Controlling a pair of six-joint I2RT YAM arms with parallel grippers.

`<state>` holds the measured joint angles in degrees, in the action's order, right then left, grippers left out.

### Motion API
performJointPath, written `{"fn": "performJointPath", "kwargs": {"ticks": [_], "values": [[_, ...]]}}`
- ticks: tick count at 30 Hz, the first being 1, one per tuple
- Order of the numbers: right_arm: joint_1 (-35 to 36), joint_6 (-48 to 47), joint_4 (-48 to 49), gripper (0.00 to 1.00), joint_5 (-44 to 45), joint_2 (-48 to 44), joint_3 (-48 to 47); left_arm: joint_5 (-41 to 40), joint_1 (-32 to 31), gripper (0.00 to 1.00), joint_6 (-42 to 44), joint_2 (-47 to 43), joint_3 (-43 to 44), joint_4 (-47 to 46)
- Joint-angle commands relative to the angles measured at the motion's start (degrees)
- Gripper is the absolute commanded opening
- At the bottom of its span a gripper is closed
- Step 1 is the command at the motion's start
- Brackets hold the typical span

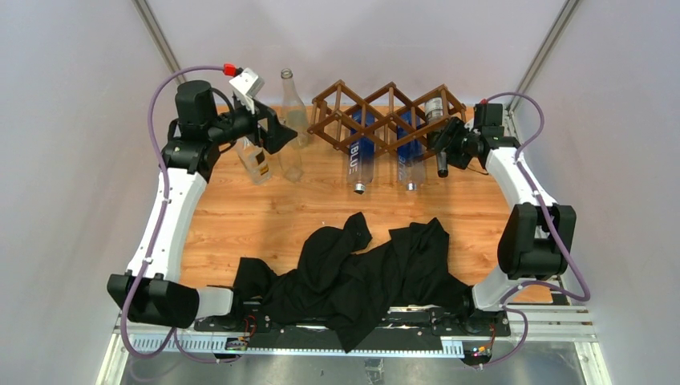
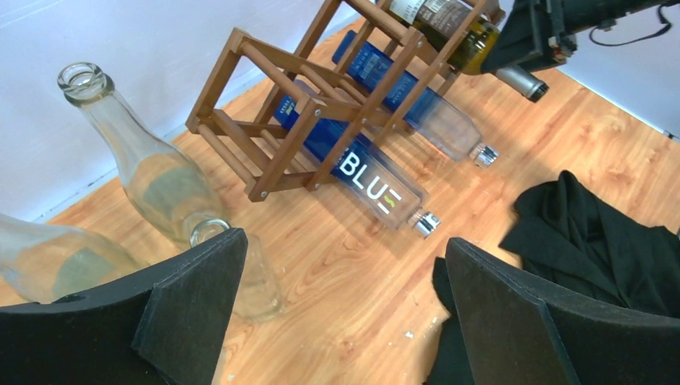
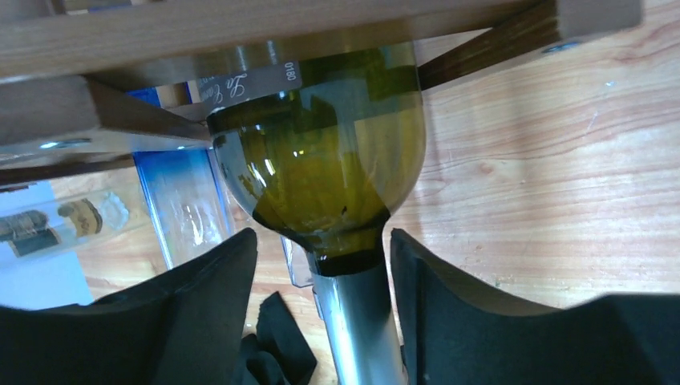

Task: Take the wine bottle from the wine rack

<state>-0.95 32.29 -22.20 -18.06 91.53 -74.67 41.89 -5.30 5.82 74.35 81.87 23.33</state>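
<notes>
The wine rack (image 1: 390, 120) is a brown lattice at the back of the table. The green wine bottle (image 1: 435, 120) with a silver foil neck lies in its right-hand cell, neck pointing towards me. My right gripper (image 1: 443, 152) is open, its fingers on either side of the bottle's neck just below the shoulder (image 3: 321, 234). The left pad stands apart from the neck (image 3: 361, 329). The right pad is very near it. My left gripper (image 1: 277, 136) is open and empty above the table (image 2: 345, 273), left of the rack (image 2: 289, 148).
Two blue-and-clear bottles (image 1: 358, 156) (image 1: 410, 156) lie in the rack's lower cells, caps towards me. Clear glass bottles (image 1: 293, 104) (image 1: 257, 160) stand around my left gripper. A black cloth (image 1: 361, 269) lies across the near table.
</notes>
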Motion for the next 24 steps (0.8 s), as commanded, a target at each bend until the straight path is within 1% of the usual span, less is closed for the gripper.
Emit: {"fn": "performJointPath", "kwargs": {"ticks": [1,5,8,10,12,17,21,24], "values": [[-0.7,0.3,1.8,0.61,-3.9,0.9,1.5,1.9,0.4,1.00,2.1,-2.9,2.4,6.2],[-0.7,0.0,3.9,0.44,-5.5,-1.4,5.0,3.1,0.4,1.00,1.6,-5.2,1.5,6.3],[-0.7,-0.3,4.8,0.21,-5.7,-4.2,7.2,3.8,0.4,1.00,1.4,-6.1,1.0,6.3],[-0.7,-0.1,5.1,0.10,-5.6,-6.4,9.0,4.2,0.4,1.00,1.1,-6.4,1.0,6.3],[-0.8,0.1,5.8,0.01,-5.6,-8.7,10.8,5.2,0.4,0.98,1.0,-6.6,1.0,6.4],[-0.7,1.3,7.2,0.00,-6.7,-14.7,15.8,6.2,0.0,0.92,2.3,-7.2,0.4,6.8],[-0.1,2.0,8.3,0.00,-6.3,-20.8,21.5,4.8,-2.0,0.89,7.2,-7.8,-0.9,9.9],[0.7,1.9,7.1,0.00,-5.7,-25.8,25.0,3.5,-3.7,0.88,11.4,-8.0,-1.8,12.5]]}}
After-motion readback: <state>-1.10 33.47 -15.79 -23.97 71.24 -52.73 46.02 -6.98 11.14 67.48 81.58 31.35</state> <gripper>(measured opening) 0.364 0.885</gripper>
